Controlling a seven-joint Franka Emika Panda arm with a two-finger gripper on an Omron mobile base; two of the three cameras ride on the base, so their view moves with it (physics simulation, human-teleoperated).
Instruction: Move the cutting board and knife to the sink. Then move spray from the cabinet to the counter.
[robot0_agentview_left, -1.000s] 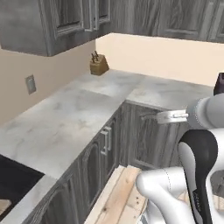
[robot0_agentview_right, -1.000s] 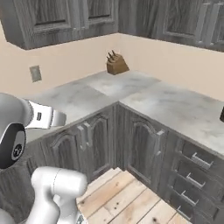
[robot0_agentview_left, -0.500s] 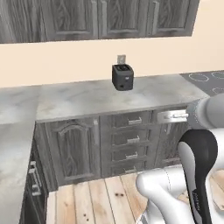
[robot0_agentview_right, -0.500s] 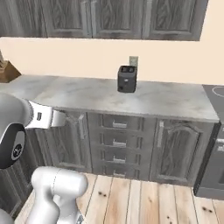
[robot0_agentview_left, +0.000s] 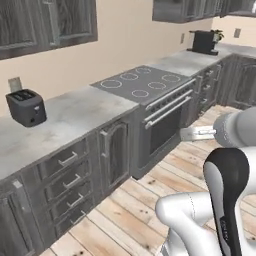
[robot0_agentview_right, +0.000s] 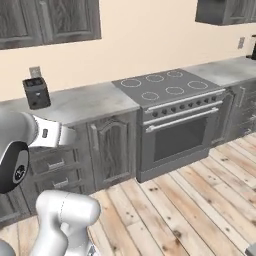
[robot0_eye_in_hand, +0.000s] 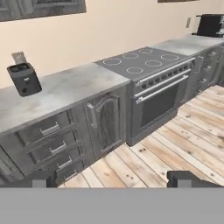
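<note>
My two-finger gripper (robot0_eye_in_hand: 112, 178) is spread wide with nothing between its dark fingertips (robot0_eye_in_hand: 187, 178), held up in the air over the pale wooden plank floor (robot0_eye_in_hand: 175, 148) and facing a run of kitchen units. I take the flat grey stove with its ringed cooktop (robot0_eye_in_hand: 142, 61) as my landmark. The pale white-grey marbled stone counter (robot0_eye_in_hand: 65, 94) runs off from the stove on both sides along the beige wall. On the stretch to the stove's left stands a dark boxy toaster (robot0_eye_in_hand: 24, 79), well apart from the stove, with a wall outlet (robot0_eye_in_hand: 19, 57) just above it. Below that stretch are dark grey wood-grain lower cabinets: an arched-panel door (robot0_eye_in_hand: 105, 118) just beside the stove and a stack of drawers (robot0_eye_in_hand: 52, 146) further left. At the far end of the counter to the stove's right sits a black coffee machine (robot0_agentview_left: 204, 41). Dark grey wall cabinets (robot0_agentview_left: 47, 22) hang above the toaster's stretch. From the left base camera, my white forearm (robot0_agentview_left: 235, 127) reaches out level in front of the oven door (robot0_agentview_left: 167, 125), well clear of it.
</note>
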